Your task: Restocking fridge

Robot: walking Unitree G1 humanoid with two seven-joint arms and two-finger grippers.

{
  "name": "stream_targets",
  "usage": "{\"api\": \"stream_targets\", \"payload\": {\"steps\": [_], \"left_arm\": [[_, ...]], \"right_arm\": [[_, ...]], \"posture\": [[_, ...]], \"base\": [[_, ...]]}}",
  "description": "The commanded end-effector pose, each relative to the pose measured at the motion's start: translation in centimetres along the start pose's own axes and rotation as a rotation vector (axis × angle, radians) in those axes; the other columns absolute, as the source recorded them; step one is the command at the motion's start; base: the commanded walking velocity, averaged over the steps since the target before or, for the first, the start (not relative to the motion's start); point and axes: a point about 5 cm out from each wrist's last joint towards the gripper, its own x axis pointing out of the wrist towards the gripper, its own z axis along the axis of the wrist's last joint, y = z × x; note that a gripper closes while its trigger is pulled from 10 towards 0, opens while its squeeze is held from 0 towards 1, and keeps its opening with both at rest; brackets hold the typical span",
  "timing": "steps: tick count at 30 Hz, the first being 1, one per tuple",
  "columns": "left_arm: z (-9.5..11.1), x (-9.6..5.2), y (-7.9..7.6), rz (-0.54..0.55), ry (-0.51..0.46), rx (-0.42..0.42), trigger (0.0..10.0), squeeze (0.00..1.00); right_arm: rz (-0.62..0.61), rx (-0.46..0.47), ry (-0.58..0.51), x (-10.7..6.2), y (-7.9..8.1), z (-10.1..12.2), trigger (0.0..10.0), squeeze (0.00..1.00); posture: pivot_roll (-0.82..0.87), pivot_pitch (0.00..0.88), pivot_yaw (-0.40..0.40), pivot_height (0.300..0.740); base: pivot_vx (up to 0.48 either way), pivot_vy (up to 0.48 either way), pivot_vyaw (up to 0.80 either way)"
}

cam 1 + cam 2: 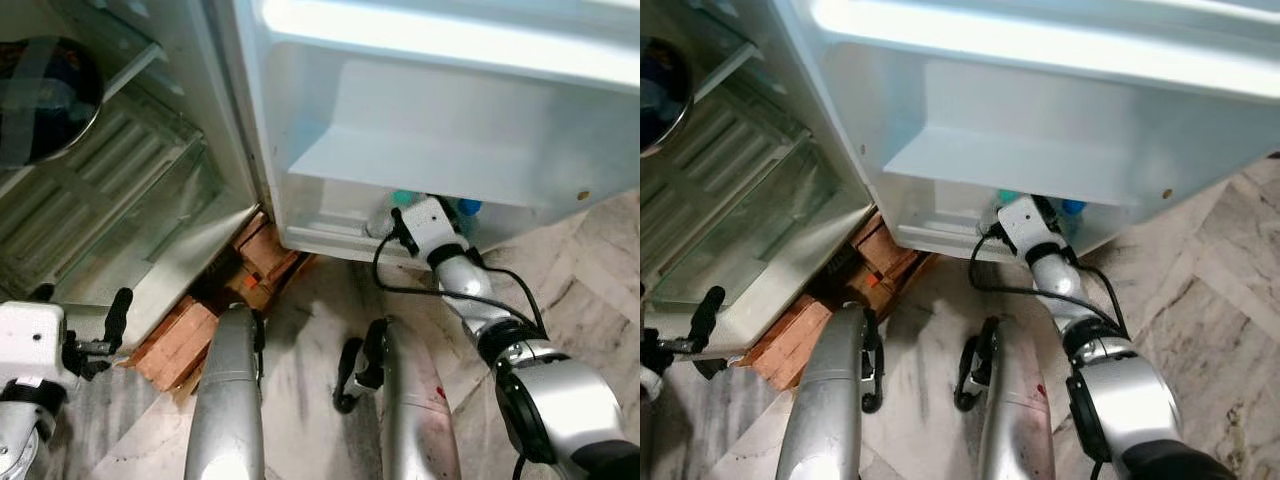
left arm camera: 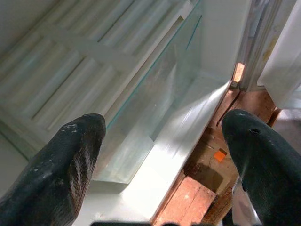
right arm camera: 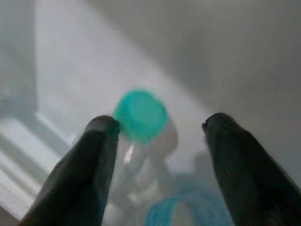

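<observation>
The fridge stands open, with its door's bottom shelf (image 1: pixel 325 238) ahead of me. A clear bottle with a green cap (image 3: pixel 141 115) stands in that shelf, and a blue-capped bottle (image 1: pixel 468 207) stands beside it. My right gripper (image 3: pixel 160 125) reaches into the shelf and is open, its fingers on either side of the green cap and not closed on it. The cap sits close to one finger (image 3: pixel 101 141). My left gripper (image 2: pixel 162 125) hangs low at the left, open and empty, in front of the fridge's clear bottom drawer (image 2: pixel 141 108).
A dark round bowl (image 1: pixel 40 100) sits on a glass shelf inside the fridge. Reddish-brown wooden blocks prop up the fridge's base. My silver legs (image 1: pixel 225 400) stand on the marble floor (image 1: pixel 590 260). A black cable (image 1: pixel 420 292) loops off the right arm.
</observation>
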Motion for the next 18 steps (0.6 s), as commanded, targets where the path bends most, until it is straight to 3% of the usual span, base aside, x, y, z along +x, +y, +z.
{"api": "stream_targets", "payload": {"steps": [1,9,10,12,13,14,15,16,18], "left_arm": [[-1.0,0.2,0.0,0.004,0.033,0.011,10.0,0.00],[-1.4,3.7,-1.2,-0.003,0.022,-0.012,10.0,0.00],[-1.3,4.3,-1.6,-0.010,0.017,-0.020,10.0,0.00],[-1.3,5.0,-2.0,-0.016,0.013,-0.027,10.0,0.00],[-1.3,5.5,-2.4,-0.033,0.007,-0.041,10.0,0.00],[-1.3,5.7,-2.6,-0.040,0.003,-0.045,10.0,0.00],[-1.3,5.9,-2.7,-0.044,-0.001,-0.047,10.0,0.00],[-1.3,6.4,-2.8,-0.047,-0.006,-0.049,10.0,0.00],[-1.4,6.8,-3.1,-0.067,-0.003,-0.067,10.0,0.00]], "right_arm": [[-0.033,0.057,-0.057,0.4,-0.6,1.1,10.0,1.00],[-0.004,0.231,-0.125,0.7,0.0,2.2,10.0,1.00],[0.016,0.309,-0.128,0.2,0.7,1.9,10.0,0.96],[0.031,0.356,-0.123,-0.2,1.2,1.6,10.0,0.92],[0.051,0.386,-0.125,-0.9,1.7,1.2,10.0,0.71],[0.059,0.399,-0.125,-1.2,1.9,1.0,10.0,0.71],[0.060,0.408,-0.135,-1.5,2.0,1.0,10.0,0.49],[0.057,0.407,-0.140,-2.0,2.3,0.9,10.0,0.00],[0.067,0.391,-0.109,-2.6,2.9,0.8,10.0,0.00]], "posture": [[0.33,0.332,-0.039,0.645],[0.25,0.216,-0.054,0.645],[0.24,0.196,-0.056,0.645],[0.22,0.171,-0.057,0.645],[0.21,0.145,-0.060,0.645],[0.21,0.137,-0.060,0.645],[0.20,0.130,-0.060,0.645],[0.19,0.106,-0.059,0.645],[0.16,0.080,-0.054,0.645]], "base": [[0.000,0.000,0.00],[0.000,0.000,0.00],[0.000,0.000,0.00],[0.000,0.000,0.00],[0.000,0.000,0.00],[0.000,0.000,0.00],[0.000,0.000,0.00],[0.000,0.000,0.00],[0.000,0.000,0.00]]}}
